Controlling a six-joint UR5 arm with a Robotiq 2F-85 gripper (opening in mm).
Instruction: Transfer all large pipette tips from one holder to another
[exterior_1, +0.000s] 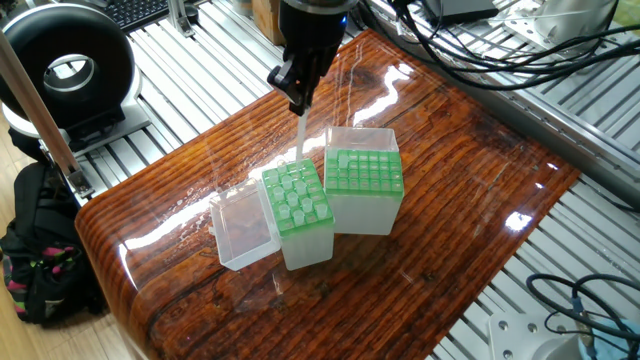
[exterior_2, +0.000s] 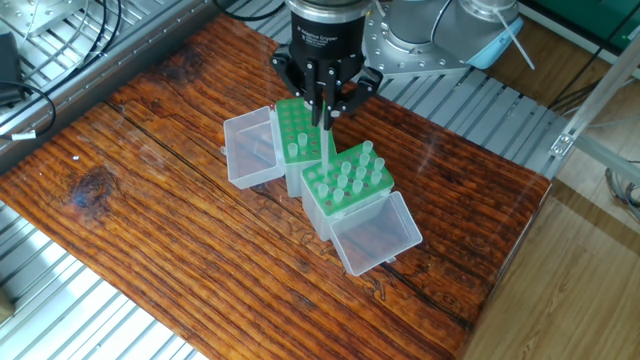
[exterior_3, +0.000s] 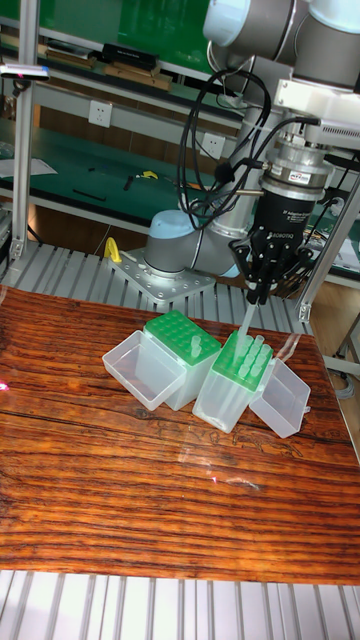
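- One fixed view: the black two-finger gripper (exterior_1: 297, 95) hangs at 12 o'clock above the two green grid racks on clear plastic boxes, clenched on the top of one translucent whitish large pipette tip (exterior_1: 301, 137). The tip hangs point down, just over the far edge of the fuller rack (exterior_1: 296, 199), which holds the other tips. The second rack (exterior_1: 363, 171), at 3 o'clock of it, looks nearly bare, so it is probably the destination.
- The other fixed view: the held tip (exterior_2: 324, 150) hangs upright between the racks; the vertical hold likely suits lifting it out of or lowering it into a hole. The open clear lids (exterior_2: 250, 148) lie flat outward, leaving the grids reachable.
- Tall fixed view: the tip (exterior_3: 246, 321) sits over the right rack (exterior_3: 244, 361) on the glossy wooden table (exterior_3: 120, 470).
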